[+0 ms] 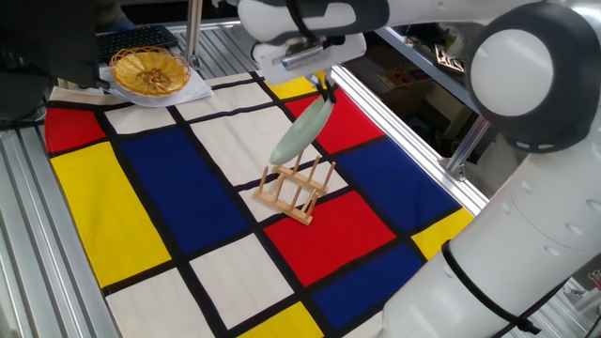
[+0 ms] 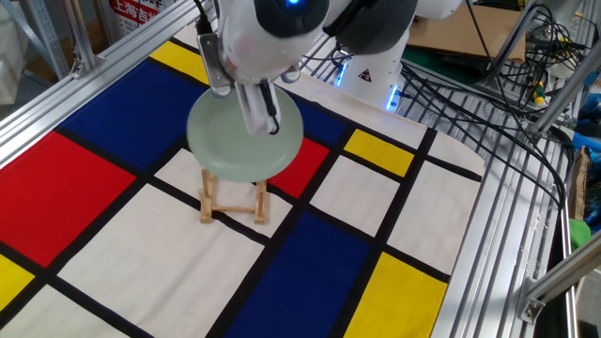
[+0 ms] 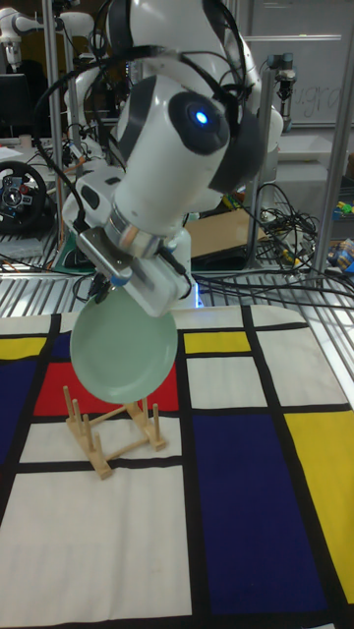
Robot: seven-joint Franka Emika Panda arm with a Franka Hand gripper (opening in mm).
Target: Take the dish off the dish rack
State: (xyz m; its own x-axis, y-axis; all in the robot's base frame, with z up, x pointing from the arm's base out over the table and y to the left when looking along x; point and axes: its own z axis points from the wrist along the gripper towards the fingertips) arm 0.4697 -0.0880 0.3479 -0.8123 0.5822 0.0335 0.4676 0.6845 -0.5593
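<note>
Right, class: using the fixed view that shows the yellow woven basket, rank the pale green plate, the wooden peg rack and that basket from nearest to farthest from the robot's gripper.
1. The pale mint-green round plate, held in the gripper, hanging tilted just below it.
2. The light wooden peg rack, on the checked cloth under the plate.
3. The yellow woven basket, at the far left corner.

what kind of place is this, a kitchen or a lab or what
Most likely a robotics lab, not a kitchen. The table is framed in aluminium rails, loose cables trail beside it, and a steering wheel controller sits on a bench behind. The gripper holds a dish above a small dish rack.
</note>
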